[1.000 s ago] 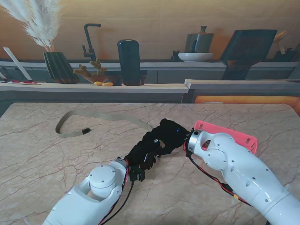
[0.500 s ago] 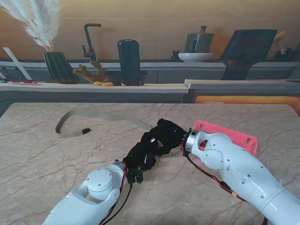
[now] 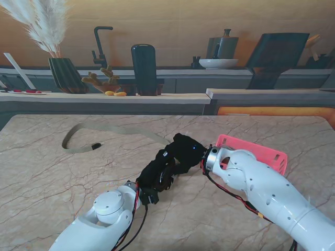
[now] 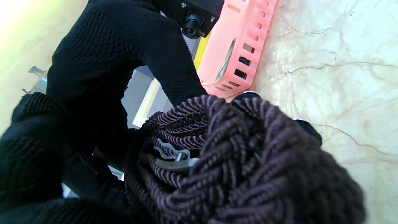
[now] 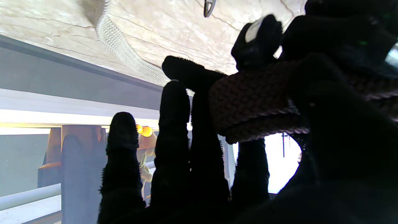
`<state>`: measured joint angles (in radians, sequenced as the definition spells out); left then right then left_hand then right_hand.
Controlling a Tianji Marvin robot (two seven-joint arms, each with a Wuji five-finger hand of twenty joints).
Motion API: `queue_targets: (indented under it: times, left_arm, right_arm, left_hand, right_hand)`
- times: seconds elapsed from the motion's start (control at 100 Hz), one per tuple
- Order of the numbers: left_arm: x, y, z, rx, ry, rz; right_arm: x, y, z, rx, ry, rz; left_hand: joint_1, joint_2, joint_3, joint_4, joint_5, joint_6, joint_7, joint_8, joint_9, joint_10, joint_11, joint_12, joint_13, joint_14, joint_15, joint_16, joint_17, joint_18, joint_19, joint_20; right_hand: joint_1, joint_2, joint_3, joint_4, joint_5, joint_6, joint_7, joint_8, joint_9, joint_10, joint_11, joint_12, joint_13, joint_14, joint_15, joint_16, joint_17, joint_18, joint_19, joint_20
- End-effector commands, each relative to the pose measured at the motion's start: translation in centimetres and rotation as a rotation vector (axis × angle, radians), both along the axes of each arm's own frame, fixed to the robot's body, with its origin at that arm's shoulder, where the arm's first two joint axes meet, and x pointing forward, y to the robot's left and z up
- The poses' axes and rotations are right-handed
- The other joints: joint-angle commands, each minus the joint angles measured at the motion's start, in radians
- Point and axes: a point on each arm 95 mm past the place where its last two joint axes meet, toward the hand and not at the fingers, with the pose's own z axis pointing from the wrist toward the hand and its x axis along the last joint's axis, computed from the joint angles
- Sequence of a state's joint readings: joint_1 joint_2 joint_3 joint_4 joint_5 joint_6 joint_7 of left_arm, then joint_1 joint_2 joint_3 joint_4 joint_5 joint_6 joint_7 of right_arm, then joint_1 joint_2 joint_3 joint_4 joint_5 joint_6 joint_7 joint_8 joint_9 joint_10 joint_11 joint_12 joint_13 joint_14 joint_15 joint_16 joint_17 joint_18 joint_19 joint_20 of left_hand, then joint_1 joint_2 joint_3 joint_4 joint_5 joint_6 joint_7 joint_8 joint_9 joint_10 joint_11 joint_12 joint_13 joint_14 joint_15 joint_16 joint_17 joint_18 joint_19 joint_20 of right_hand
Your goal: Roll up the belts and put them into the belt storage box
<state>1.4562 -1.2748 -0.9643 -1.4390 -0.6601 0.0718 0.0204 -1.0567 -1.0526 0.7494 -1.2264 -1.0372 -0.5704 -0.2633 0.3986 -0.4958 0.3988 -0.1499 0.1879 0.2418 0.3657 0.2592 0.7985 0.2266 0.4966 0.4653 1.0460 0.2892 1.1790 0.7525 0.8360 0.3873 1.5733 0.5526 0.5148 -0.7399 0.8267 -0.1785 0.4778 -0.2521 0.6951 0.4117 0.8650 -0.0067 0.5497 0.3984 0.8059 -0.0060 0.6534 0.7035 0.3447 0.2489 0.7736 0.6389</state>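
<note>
Marble bench, stand view: your left hand (image 3: 157,175) and right hand (image 3: 186,149) met over the dark belt roll, pink box (image 3: 261,150) just right. Left wrist: dark braided belt (image 4: 236,161) clutched; coil could spring loose. Right wrist: fingers (image 5: 174,124) curled on it; tan belt (image 5: 121,49) lay apart, unrolled.

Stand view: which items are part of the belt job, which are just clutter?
Job items:
- dark braided belt, coiled, gripped between left hand and right hand
- beige belt, loose on the table, left of the hands
- pink storage box, partly behind the right arm

Clutter, all on the back counter:
- pampas grass vase
- black faucet
- dark cylinder
- white bowl
</note>
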Motion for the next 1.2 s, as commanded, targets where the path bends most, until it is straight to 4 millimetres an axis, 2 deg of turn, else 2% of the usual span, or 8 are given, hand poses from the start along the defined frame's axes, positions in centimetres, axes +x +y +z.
queue_targets:
  times: [0.0,0.17,0.23,0.33,0.44,0.51,0.78,1.19]
  left_arm:
    - [0.3,-1.7,3.2,-0.075,-0.069,-0.016]
    - [0.1,-1.8,3.3,-0.105,-0.06,0.014]
    - [0.1,-1.7,3.3,-0.121,-0.055,0.02]
    - [0.0,-1.7,3.3,-0.121,-0.062,0.026]
    - [0.1,-1.6,3.2,-0.115,-0.068,0.021]
    - [0.2,-1.5,3.1,-0.091,-0.081,0.013]
    - [0.3,-1.6,3.1,-0.085,-0.087,0.045]
    - [0.6,-1.3,3.4,-0.007,-0.152,0.103]
  right_arm:
    - [-0.7,-0.5,-2.6,-0.059,0.05,0.008]
    - [-0.5,-0.3,-2.8,-0.051,0.052,0.022]
    - [-0.5,-0.2,-2.8,-0.049,0.054,0.023]
    - [-0.5,-0.3,-2.7,-0.019,0.039,0.013]
    - [-0.7,-0.5,-2.6,0.019,0.02,-0.014]
    - [-0.9,-0.8,-2.1,0.038,0.002,-0.032]
    - [-1.4,-2.6,0.4,0.066,-0.102,-0.095]
    - [-1.9,-4.7,2.9,0.05,-0.201,-0.178]
  left_hand:
    - [0.022,0.023,-0.024,0.038,0.005,-0.145,0.011,-0.01,-0.045,-0.012,-0.039,-0.034,0.006,-0.029,0.019,-0.002,0.02,-0.03,0.173,0.0]
    - [0.054,0.055,-0.098,0.053,-0.01,-0.156,0.001,-0.019,-0.108,-0.015,-0.093,-0.08,-0.103,0.0,-0.121,-0.002,-0.054,0.009,0.08,0.025]
    - [0.064,0.061,-0.11,0.057,-0.015,-0.164,-0.003,-0.021,-0.13,-0.021,-0.11,-0.088,-0.16,0.011,-0.212,-0.023,-0.075,-0.028,0.056,0.023]
    - [0.083,0.083,-0.149,0.066,-0.024,-0.17,-0.016,-0.029,-0.178,-0.035,-0.15,-0.102,-0.273,0.012,-0.416,-0.081,-0.235,-0.031,-0.133,0.012]
    - [0.119,0.113,-0.211,0.08,-0.033,-0.192,-0.064,-0.056,-0.299,-0.054,-0.233,-0.132,-0.534,-0.012,-0.769,-0.239,-0.618,-0.005,-0.634,-0.1]
    - [0.13,0.132,-0.244,0.086,-0.033,-0.202,-0.094,-0.068,-0.362,-0.061,-0.269,-0.145,-0.644,-0.039,-0.878,-0.302,-0.725,-0.021,-0.781,-0.147]
    - [0.152,0.138,-0.275,0.095,-0.032,-0.208,-0.1,-0.056,-0.388,-0.06,-0.288,-0.151,-0.691,-0.041,-0.942,-0.347,-0.754,-0.033,-0.892,-0.186]
    - [0.162,0.137,-0.267,0.102,-0.023,-0.219,-0.039,-0.013,-0.377,-0.068,-0.267,-0.135,-0.679,-0.052,-0.92,-0.333,-0.746,-0.036,-0.866,-0.171]
  right_hand:
    - [0.039,0.033,0.065,-0.006,0.151,-0.124,0.136,0.042,0.043,0.002,0.065,0.024,-0.009,-0.015,0.03,0.008,-0.02,-0.003,0.034,0.014]
    - [0.1,0.073,0.003,-0.021,0.274,-0.182,0.314,-0.084,0.163,-0.024,0.106,0.031,0.026,-0.019,0.078,0.027,-0.017,0.005,0.044,0.014]
    - [0.119,0.077,0.011,-0.024,0.349,-0.172,0.351,-0.114,0.229,-0.033,0.124,0.036,0.047,-0.022,0.109,0.042,-0.011,0.008,0.052,0.015]
    - [0.105,0.049,0.055,-0.044,0.399,-0.151,0.38,-0.166,0.286,-0.037,0.143,0.018,0.075,-0.028,0.146,0.055,0.003,0.009,0.074,0.017]
    - [0.088,0.03,0.092,-0.059,0.416,-0.146,0.393,-0.196,0.302,-0.042,0.148,-0.002,0.081,-0.03,0.147,0.05,0.008,0.006,0.089,0.012]
    - [0.084,0.025,0.098,-0.062,0.423,-0.144,0.395,-0.205,0.31,-0.043,0.147,-0.01,0.082,-0.032,0.138,0.043,0.01,0.005,0.093,0.009]
    - [0.083,0.031,0.104,-0.066,0.426,-0.141,0.396,-0.215,0.313,-0.041,0.146,-0.015,0.084,-0.033,0.12,0.03,0.01,0.004,0.098,0.004]
    - [0.13,0.088,0.073,-0.054,0.396,-0.086,0.397,-0.17,0.264,0.02,0.217,0.038,0.062,-0.004,0.173,0.059,0.01,0.006,0.111,-0.003]
